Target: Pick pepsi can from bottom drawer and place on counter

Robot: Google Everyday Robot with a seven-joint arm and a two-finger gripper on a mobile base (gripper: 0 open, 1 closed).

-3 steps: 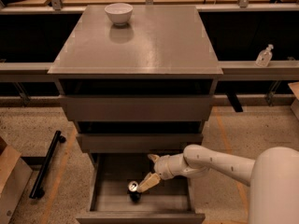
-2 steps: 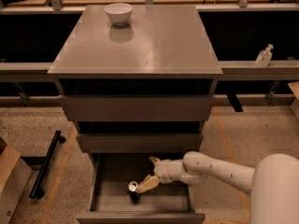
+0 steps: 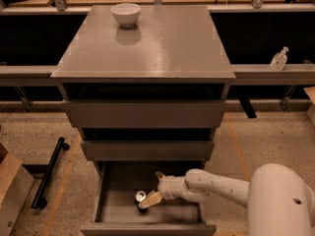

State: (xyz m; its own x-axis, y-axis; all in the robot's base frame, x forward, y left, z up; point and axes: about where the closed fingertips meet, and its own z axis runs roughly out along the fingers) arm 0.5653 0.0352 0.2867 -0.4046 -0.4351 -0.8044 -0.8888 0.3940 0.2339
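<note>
The pepsi can (image 3: 141,196) stands upright on the floor of the bottom drawer (image 3: 116,206), low in the frame and a little left of centre, its silver lid facing up. My gripper (image 3: 150,190) is inside that drawer just right of the can, jaws spread wide and holding nothing. The lower finger lies against or just beside the can's right side (I cannot tell which).

My white arm (image 3: 216,187) reaches in from the lower right of the frame. Above the open drawer, two other drawer fronts (image 3: 146,150) overhang its back part. At lower left, a black bar (image 3: 48,174) lies on the floor near a cardboard box (image 3: 11,191).

Compared with a second ago, the can has not shifted. My forearm has dropped lower into the drawer, and the lower finger has come nearer the can.

The drawer holds only the can and my gripper. The counter (image 3: 167,43) fills the upper middle of the frame. It carries a white bowl (image 3: 125,14) at its upper left. A clear pump bottle (image 3: 278,59) sits on a ledge at upper right.
</note>
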